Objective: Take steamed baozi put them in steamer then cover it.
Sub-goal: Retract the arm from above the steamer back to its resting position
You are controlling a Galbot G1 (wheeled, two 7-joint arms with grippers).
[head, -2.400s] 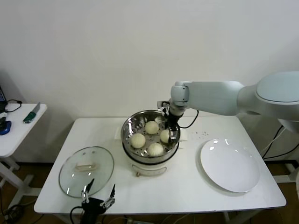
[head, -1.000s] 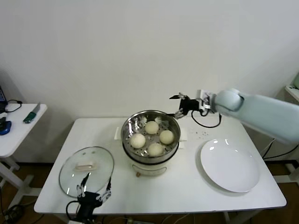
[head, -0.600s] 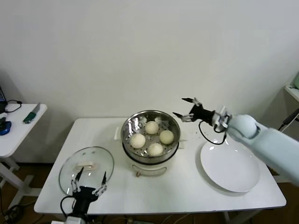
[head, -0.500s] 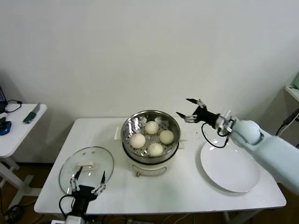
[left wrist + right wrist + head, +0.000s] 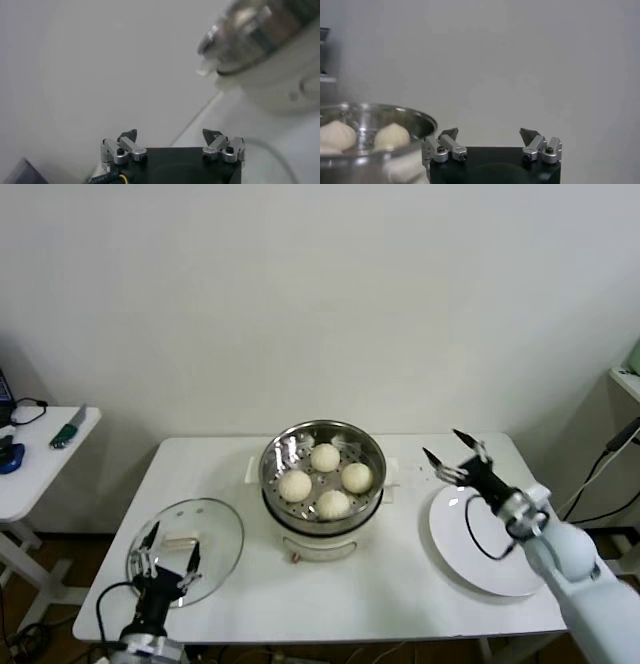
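Observation:
The steamer [image 5: 276, 459] stands mid-table on its white pot base, uncovered, with several cream-white baozi [image 5: 324, 456] inside. The cover [image 5: 212, 529], a clear glass lid with a cream handle, lies flat on the table to the steamer's left. My left gripper [image 5: 167, 552] is open over the lid's near edge, holding nothing. My right gripper [image 5: 443, 446] is open and empty in the air between the steamer and the white plate. In the right wrist view the gripper [image 5: 490, 134] is beside the steamer [image 5: 375, 120] and a baozi [image 5: 392, 135]. The left wrist view's gripper [image 5: 170, 136] faces the wall.
A large white plate [image 5: 495, 539] lies at the table's right, under my right forearm. A small side table [image 5: 40, 449] with a few items stands off to the left. The wall rises close behind the table.
My right gripper has pulled away from the steamer's rim, moving right and nearer, toward the plate. My left gripper has moved left and forward over the lid's near edge. Both stay open.

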